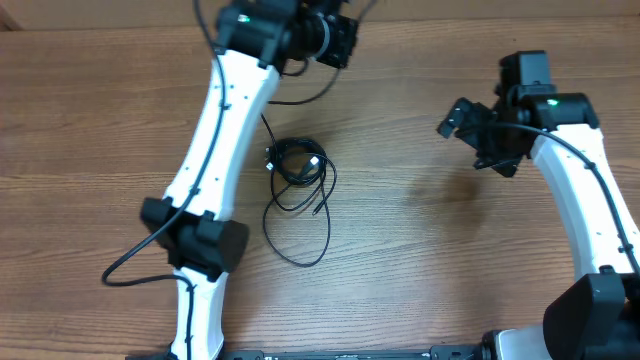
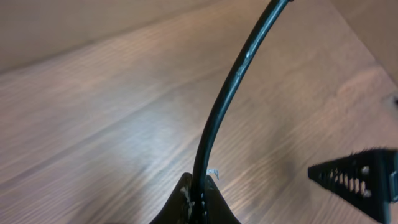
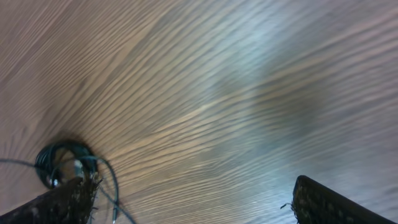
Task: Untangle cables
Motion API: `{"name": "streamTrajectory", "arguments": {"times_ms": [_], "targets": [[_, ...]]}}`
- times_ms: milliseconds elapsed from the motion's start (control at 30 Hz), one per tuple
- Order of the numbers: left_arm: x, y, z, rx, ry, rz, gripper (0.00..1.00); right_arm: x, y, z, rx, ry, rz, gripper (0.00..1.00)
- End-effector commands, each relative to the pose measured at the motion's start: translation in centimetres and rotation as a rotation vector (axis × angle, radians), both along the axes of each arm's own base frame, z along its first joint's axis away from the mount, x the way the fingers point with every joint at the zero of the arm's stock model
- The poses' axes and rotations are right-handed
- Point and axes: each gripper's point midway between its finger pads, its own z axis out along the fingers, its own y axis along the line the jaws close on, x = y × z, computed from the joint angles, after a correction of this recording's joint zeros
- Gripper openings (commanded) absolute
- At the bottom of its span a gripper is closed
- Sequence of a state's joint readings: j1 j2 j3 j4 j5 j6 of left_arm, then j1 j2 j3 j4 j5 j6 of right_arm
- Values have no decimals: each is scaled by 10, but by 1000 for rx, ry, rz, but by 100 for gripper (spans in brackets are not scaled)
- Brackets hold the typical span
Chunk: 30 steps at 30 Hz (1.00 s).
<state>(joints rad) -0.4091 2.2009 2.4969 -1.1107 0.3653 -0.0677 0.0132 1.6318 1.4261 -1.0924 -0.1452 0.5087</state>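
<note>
Wood table (image 1: 420, 250) fills all views. Left arm (image 1: 215, 130) reaches from the near edge to the far side. Right arm (image 1: 585, 190) sits right, its wrist turned toward mid-table.

The cables (image 1: 295, 162) are thin black cord lying left of table centre, just right of the left arm's white link. They form a small tight coil with wider loose loops trailing toward the near side. The coil has a few pale specks, too small to identify. One strand leaves the coil's far side and runs up toward the left gripper (image 1: 340, 42).

In the left wrist view the left gripper (image 2: 198, 198) is clenched on that strand. The cord (image 2: 221, 106) rises from the cleft between the tips and arcs to the top edge, with a scuffed glossy jacket.

Right gripper (image 1: 468, 140) is well right of the coil. In its wrist view the right gripper (image 3: 193, 186) is released, fingers wide apart and nothing between them. The coil (image 3: 62, 162) shows just beyond its left finger, blurred.
</note>
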Motion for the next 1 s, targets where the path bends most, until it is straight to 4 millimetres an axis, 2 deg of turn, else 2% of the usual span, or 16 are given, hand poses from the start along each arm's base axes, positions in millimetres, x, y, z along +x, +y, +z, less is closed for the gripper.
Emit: {"name": "streamTrajectory", "arguments": {"times_ms": [0,67,100,167,233,300,333,467,633,833,967], "targets": [[-11,-42,-30,11,35,-105,5,-3,-22,-5,-14,23,-41,99],[-16,-58,-40,15,40,-135,12,-3,-28,-5,-1,21,-33,100],[-21,-75,-48,16,41,-164,30,-3,-35,-4,22,16,-36,100],[-25,-86,-52,21,33,-182,49,-3,-42,-4,36,14,-58,100],[-25,-91,-52,34,17,-178,74,-4,-50,-3,49,12,-82,100],[-23,-92,-50,35,1,-174,91,-3,-55,-2,68,2,-73,100],[-22,-92,-48,30,-4,-172,94,-3,-57,-1,78,-2,-73,100],[-15,-81,-43,10,3,-150,96,-4,-68,-1,82,-8,-91,100],[-4,-48,-43,8,53,-80,96,-4,-71,-1,73,-16,-62,100],[-3,1,-64,60,182,7,91,-3,-69,0,68,-23,-51,100],[-1,33,-86,170,232,95,90,-2,-69,0,68,-29,-51,100]]}}
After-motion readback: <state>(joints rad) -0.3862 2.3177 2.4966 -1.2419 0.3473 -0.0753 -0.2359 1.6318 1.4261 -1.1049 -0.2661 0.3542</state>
